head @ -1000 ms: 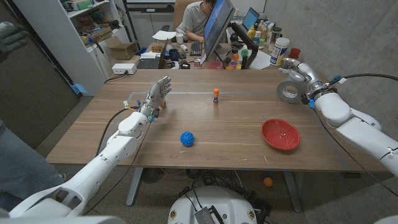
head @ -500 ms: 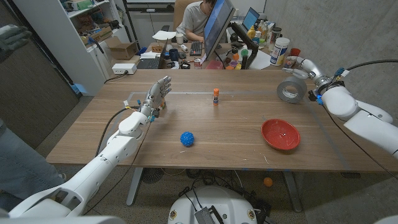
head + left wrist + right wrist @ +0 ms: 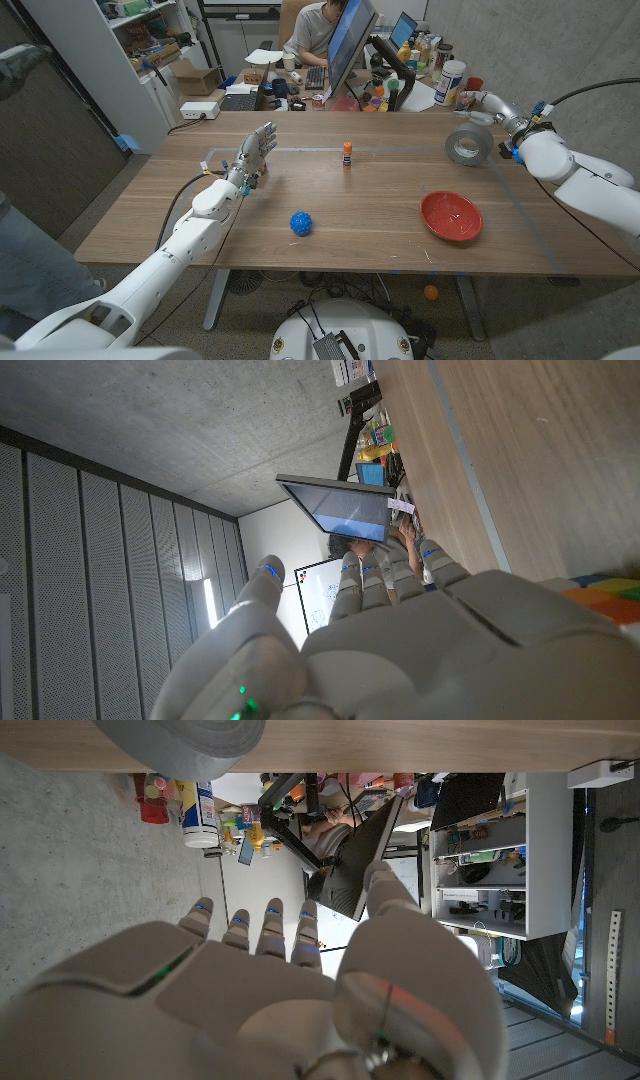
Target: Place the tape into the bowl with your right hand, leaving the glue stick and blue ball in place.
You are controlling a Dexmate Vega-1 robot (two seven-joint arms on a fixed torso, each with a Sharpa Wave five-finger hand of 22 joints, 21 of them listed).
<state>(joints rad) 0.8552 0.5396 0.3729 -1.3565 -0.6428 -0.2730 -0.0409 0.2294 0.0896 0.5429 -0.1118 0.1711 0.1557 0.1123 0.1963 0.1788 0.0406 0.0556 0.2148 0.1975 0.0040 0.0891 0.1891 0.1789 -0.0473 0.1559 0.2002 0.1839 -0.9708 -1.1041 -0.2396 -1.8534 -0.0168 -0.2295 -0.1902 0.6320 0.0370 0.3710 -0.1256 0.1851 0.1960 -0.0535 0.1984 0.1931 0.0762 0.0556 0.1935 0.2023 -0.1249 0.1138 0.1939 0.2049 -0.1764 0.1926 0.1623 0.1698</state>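
Observation:
The grey tape roll stands on the table's far right; its edge also appears in the right wrist view. My right hand hovers just behind and to the right of it, fingers stretched out, holding nothing. The red bowl lies nearer the front edge, in front of the tape. An orange-capped glue stick stands upright at the far middle. The blue ball sits mid-table. My left hand stands at the far left with fingers spread.
Behind the table's far edge is a cluttered desk with bottles, a monitor and a seated person. Shelving stands at the back left. A person's sleeve shows at the left edge.
My right arm has shifted a little, but the hand is still behind the tape. The tape, bowl, ball and left hand stay put.

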